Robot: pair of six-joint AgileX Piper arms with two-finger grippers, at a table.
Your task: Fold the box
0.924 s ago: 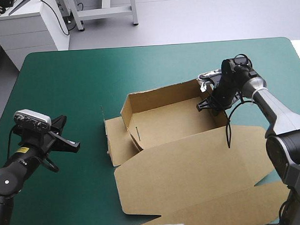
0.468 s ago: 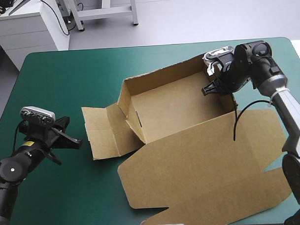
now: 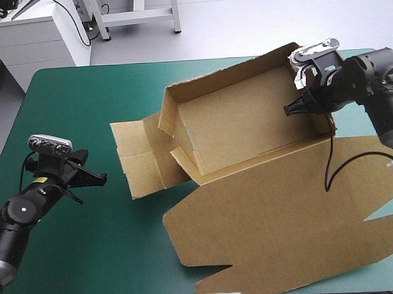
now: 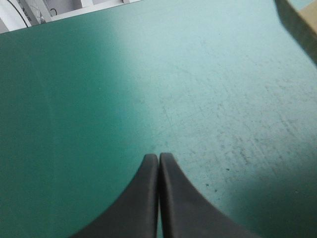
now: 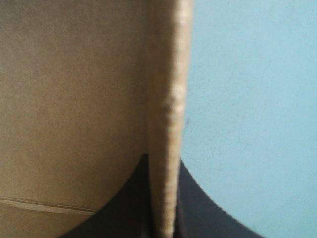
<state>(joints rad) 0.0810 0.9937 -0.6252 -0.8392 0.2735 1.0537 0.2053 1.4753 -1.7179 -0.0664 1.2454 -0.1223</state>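
Teal-green cover (image 3: pixel 85 106) bears the brown box (image 3: pixel 247 126), its wall pinched in the right jaws.

Brown box (image 5: pixel 167 119) edge pinched in right gripper (image 5: pixel 162 159); teal-green cover (image 5: pixel 252 99) beside

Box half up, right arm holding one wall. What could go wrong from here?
1. The right gripper pinches only the thin right wall of the brown cardboard box, jaws all but shut; a hard pull could crease or tear it.
2. The left gripper, jaws shut, is over bare teal-green table cover, apart from the box; unsteadied, the box may slide or twist.
3. The flat lid lies near the table's near-right corner and might overhang.
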